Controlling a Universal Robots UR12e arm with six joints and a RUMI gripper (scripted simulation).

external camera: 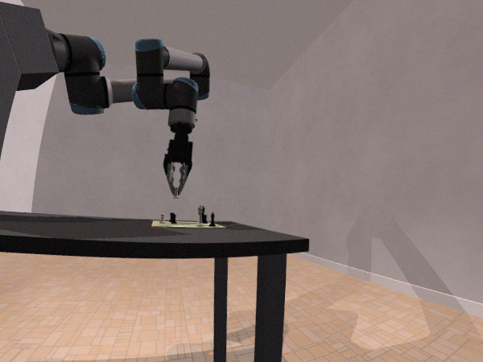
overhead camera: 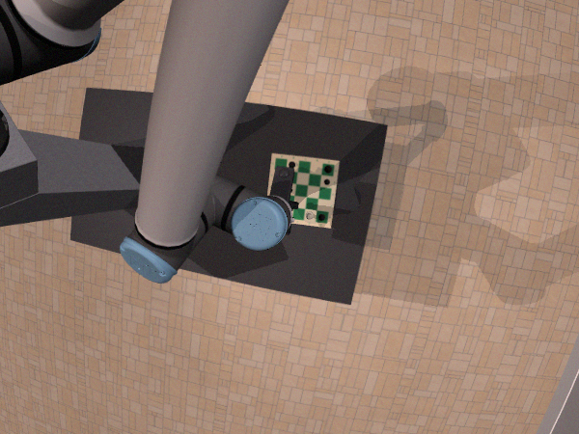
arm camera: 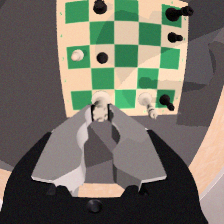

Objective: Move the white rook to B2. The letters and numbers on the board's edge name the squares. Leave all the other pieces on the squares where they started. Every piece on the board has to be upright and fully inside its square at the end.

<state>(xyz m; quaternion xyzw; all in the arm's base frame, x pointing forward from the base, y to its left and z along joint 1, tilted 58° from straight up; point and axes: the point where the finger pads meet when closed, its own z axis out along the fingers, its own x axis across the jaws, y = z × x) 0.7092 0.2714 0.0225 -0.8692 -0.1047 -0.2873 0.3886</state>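
Bare test room, lab-like rather than domestic; plain grey walls (external camera: 362, 121) met a tan tiled floor (external camera: 101, 314) at a pale skirting strip (external camera: 386, 281); sole furniture was a dark table (external camera: 161, 241) bearing a small green chessboard (external camera: 186, 224); a grey arm (external camera: 153, 88) reached in from a block mount.

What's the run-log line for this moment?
phase: carry | tool: shut on white rook | height: above chessboard | other pieces: upright | placed on B2: not yet

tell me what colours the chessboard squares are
Green and cream squares on the chessboard, clearest in the wrist view.
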